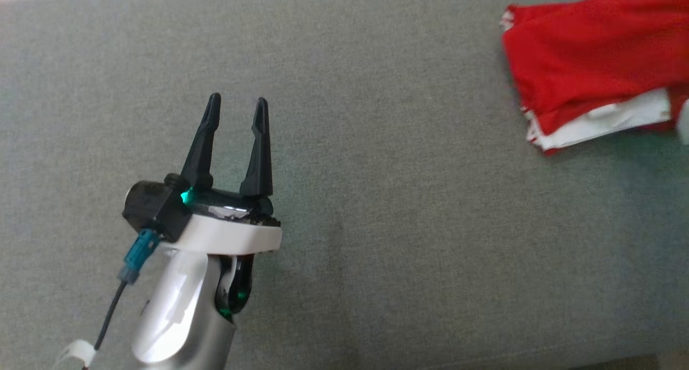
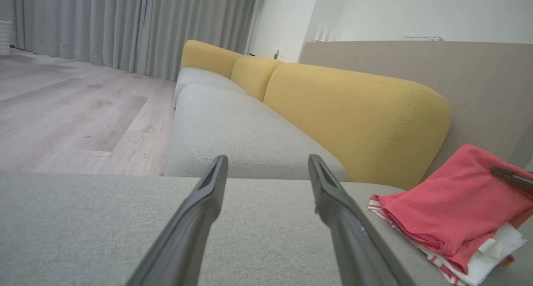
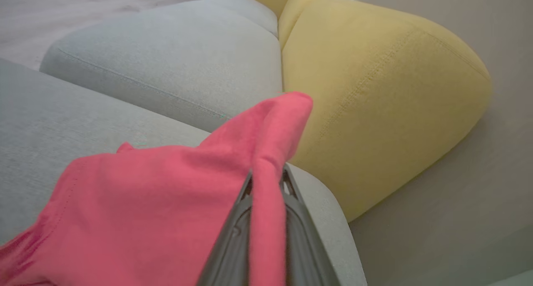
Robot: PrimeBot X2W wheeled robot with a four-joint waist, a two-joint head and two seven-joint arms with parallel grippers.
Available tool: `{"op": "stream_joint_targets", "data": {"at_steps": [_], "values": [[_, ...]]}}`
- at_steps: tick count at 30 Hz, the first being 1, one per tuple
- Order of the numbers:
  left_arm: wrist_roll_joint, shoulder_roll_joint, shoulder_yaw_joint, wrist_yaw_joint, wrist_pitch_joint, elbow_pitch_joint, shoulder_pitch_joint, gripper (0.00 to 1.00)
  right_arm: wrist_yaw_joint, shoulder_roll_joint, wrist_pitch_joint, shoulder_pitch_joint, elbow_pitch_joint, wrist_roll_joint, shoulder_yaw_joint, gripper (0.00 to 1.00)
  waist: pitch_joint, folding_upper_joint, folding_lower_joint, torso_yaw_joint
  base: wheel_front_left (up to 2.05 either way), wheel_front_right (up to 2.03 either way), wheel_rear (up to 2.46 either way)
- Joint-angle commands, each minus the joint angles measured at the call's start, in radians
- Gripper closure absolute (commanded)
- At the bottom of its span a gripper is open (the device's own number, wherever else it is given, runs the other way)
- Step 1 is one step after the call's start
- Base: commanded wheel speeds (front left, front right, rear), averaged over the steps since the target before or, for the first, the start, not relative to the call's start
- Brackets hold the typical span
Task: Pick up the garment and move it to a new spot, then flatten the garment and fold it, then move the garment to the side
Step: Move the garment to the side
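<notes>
- Garment point(image 1: 586, 63) lay folded, red over white, at the far right end of the grey seat point(image 1: 344, 251), well apart from the left gripper point(image 1: 237, 111).
- Cloth from its top layer was pinched upright in the right gripper point(image 3: 266, 182), whose fingers were clamped on that fold, probably to carry the bundle aside.
- Fingers of the left gripper stood wide apart over bare cushion, holding nothing, likely kept clear of the move.
- Beyond the pinched fold sat the yellow backrest point(image 3: 374, 90).

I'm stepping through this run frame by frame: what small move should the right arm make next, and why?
Probably lift the right gripper a little. Its jaws are shut on a raised fold of the red garment, whose bulk lies on the grey cushion; the left gripper hangs open, well apart from it.
</notes>
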Motion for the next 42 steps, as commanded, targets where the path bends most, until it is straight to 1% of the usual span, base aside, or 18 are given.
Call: {"op": "stream_joint_targets", "data": {"at_steps": [1,4,7,10,15,16,17,23,29,30,37,42], "values": [[0.007,0.008,0.031,-0.001,-0.005,-0.025,-0.035,0.00,-0.001,-0.044,0.007,-0.021,-0.021,0.007,-0.010,1.00,0.025,0.0000,-0.0001,0.006,0.00,0.00,0.00],[0.006,0.008,0.034,-0.006,-0.005,-0.019,-0.045,0.00,-0.001,-0.079,0.021,-0.026,0.009,0.005,-0.034,1.00,0.041,0.0000,-0.0001,0.022,0.00,0.00,0.00],[0.007,0.008,0.043,-0.009,-0.005,-0.015,-0.050,0.00,-0.001,-0.094,0.030,-0.024,0.045,-0.005,-0.059,1.00,0.052,0.0000,-0.0001,0.031,0.00,0.00,0.00],[0.010,0.008,0.048,-0.014,-0.005,-0.012,-0.053,0.00,-0.001,-0.099,0.032,-0.028,0.079,-0.027,-0.095,1.00,0.058,0.0000,-0.0001,0.034,0.00,0.00,0.00],[0.016,0.008,0.057,-0.020,-0.005,-0.007,-0.057,0.00,-0.001,-0.085,0.041,-0.036,0.133,-0.061,-0.148,1.00,0.062,0.0000,-0.0001,0.034,0.00,0.00,0.00],[0.017,0.008,0.057,-0.021,-0.005,-0.006,-0.058,0.00,-0.001,-0.082,0.041,-0.038,0.139,-0.074,-0.159,0.14,0.061,0.0000,-0.0001,0.034,0.00,0.00,0.00],[0.018,0.008,0.058,-0.021,-0.005,-0.004,-0.058,0.00,-0.001,-0.074,0.038,-0.041,0.145,-0.080,-0.175,0.00,0.060,0.0000,-0.0001,0.033,0.00,0.00,0.00],[0.018,0.008,0.061,-0.023,-0.005,0.004,-0.049,0.00,-0.001,-0.035,0.019,-0.054,0.141,-0.132,-0.237,0.00,0.037,0.0000,-0.0001,0.026,0.00,0.00,0.00],[0.011,0.008,0.066,-0.020,-0.005,0.004,-0.036,0.00,-0.001,0.021,-0.001,-0.069,0.081,-0.167,-0.271,0.00,-0.003,0.0000,-0.0001,0.024,0.00,0.00,0.00],[0.011,0.008,0.066,-0.020,-0.005,0.004,-0.036,0.00,-0.001,0.021,-0.001,-0.069,0.081,-0.167,-0.271,0.00,-0.003,0.0000,-0.0001,0.024,0.00,0.00,0.00],[0.000,0.008,0.081,-0.008,-0.005,-0.003,-0.007,0.00,-0.001,0.133,-0.024,-0.060,-0.054,-0.138,-0.260,0.00,-0.065,0.0000,-0.0001,0.032,0.00,0.00,0.00],[-0.006,0.008,0.095,-0.001,-0.005,-0.003,0.020,0.00,-0.001,0.212,-0.023,-0.015,-0.168,-0.093,-0.250,0.00,-0.110,0.0000,-0.0001,0.047,0.00,0.00,0.00]]}}
